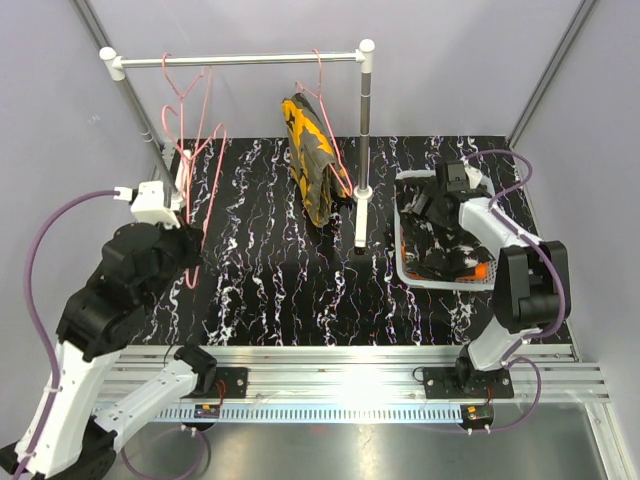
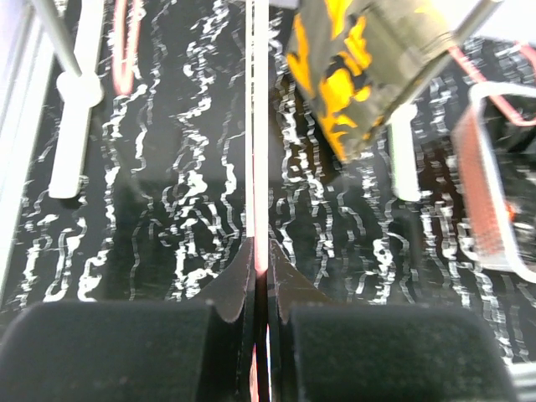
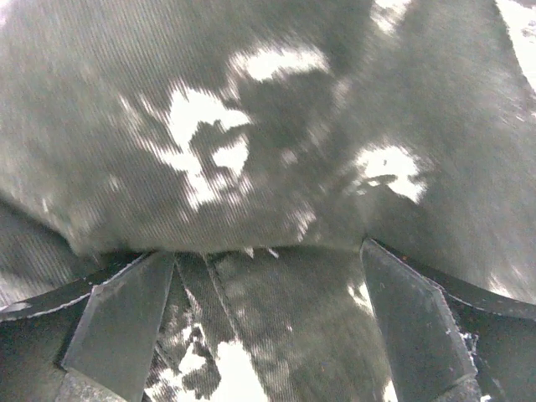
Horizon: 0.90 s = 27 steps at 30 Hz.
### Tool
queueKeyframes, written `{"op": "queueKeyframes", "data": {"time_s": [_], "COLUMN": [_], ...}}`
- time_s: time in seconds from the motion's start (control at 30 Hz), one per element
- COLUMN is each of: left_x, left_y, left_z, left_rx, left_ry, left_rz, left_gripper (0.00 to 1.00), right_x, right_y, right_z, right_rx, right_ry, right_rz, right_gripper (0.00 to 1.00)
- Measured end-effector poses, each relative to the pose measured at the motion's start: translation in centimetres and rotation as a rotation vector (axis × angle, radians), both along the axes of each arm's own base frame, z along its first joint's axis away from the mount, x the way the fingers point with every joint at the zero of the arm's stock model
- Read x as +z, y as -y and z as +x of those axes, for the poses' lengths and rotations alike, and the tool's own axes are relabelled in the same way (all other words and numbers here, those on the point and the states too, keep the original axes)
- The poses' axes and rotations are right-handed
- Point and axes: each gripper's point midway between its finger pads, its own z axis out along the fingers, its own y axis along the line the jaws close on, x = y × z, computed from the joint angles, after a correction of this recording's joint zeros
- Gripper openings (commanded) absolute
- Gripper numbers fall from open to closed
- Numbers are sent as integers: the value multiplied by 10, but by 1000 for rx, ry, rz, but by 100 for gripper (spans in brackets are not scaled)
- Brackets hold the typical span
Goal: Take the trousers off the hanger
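Most likely a robotics lab test cell: a left arm (image 1: 110, 300) and right arm (image 1: 520, 290) bolted to an aluminium rail (image 1: 350, 370) at a black marbled bench (image 1: 270, 290), enclosed by plain pale walls (image 1: 600, 150), with purple cables (image 1: 40, 260) and a small clothes rack (image 1: 240, 60).

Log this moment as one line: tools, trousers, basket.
left tool shut on pink hanger | right tool open at black speckled trousers in basket | camouflage trousers hanging from rail
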Motion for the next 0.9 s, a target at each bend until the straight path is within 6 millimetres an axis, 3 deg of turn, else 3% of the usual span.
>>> {"op": "queueKeyframes", "data": {"time_s": [0.07, 0.17, 0.3, 0.4, 0.5, 0.6, 0.73, 0.9], "left_x": [-4, -9, -2, 8, 15, 25, 30, 29], "left_y": [0, 3, 11, 19, 27, 33, 26, 9], "left_z": [6, 15, 31, 47, 67, 89, 120, 158], "left_rx": [11, 11, 8, 8, 13, 29, 84, 129], "left_ry": [-17, -38, -33, -18, -20, -21, -35, -68], "left_rz": [25, 60, 78, 84, 104, 117, 116, 96], "left_gripper": [0, 0, 0, 0, 0, 0, 0, 0], "right_x": [10, 45, 137, 208, 254, 271, 269, 267], "right_y": [2, 5, 5, -1, -14, -31, -46, -49], "right_z": [-5, -21, -40, -68, -105, -142, -173, -209], "right_rx": [3, 22, 68, 120, 211, 322, 417, 465], "right_ry": [3, 43, 260, 467, 631, 713, 729, 734], "right_rz": [-6, -18, 0, 42, 113, 183, 240, 262], "right_gripper": [99, 100, 100, 99, 99, 99, 99, 99]}}
